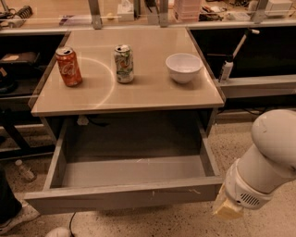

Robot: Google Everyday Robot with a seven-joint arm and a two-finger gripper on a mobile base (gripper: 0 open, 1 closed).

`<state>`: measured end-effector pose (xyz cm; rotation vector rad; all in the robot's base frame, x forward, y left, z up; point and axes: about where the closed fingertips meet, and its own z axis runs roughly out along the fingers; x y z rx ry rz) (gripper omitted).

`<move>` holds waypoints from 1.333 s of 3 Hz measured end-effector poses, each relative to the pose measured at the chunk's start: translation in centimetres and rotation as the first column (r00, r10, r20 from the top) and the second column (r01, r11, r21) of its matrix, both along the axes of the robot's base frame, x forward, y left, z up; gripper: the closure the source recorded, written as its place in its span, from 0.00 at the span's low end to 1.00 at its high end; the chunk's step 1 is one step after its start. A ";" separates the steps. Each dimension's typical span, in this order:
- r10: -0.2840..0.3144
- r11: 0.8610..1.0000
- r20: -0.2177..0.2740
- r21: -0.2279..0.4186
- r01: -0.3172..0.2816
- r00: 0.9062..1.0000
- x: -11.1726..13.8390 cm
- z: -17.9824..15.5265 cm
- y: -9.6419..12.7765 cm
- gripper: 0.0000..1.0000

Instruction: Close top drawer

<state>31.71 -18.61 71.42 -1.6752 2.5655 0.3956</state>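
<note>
A speckled floor (138, 224) is seen under a beige-topped table (138, 92), flanked by dark shelving (273, 51), a cluttered counter (41, 14) behind, warmly lit.

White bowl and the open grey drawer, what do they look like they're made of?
The round white bowl looks like glazed ceramic or hard plastic: smooth, with a soft sheen. The wide grey top drawer seems to be painted or laminated board, matte; white chips on its front suggest a coating. The gripper is beside the drawer's front right corner.

Lab: cluttered workbenches (46, 13), robot pincer (227, 209) lower right
</note>
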 end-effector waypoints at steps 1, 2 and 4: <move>-0.032 0.999 -0.015 0.044 0.033 0.999 0.6 -3.2 1.0 1.00; -0.058 0.995 -0.012 0.078 0.059 0.998 2.3 -5.8 2.2 1.00; -0.040 0.996 0.012 0.074 0.039 0.999 4.2 -6.0 2.9 1.00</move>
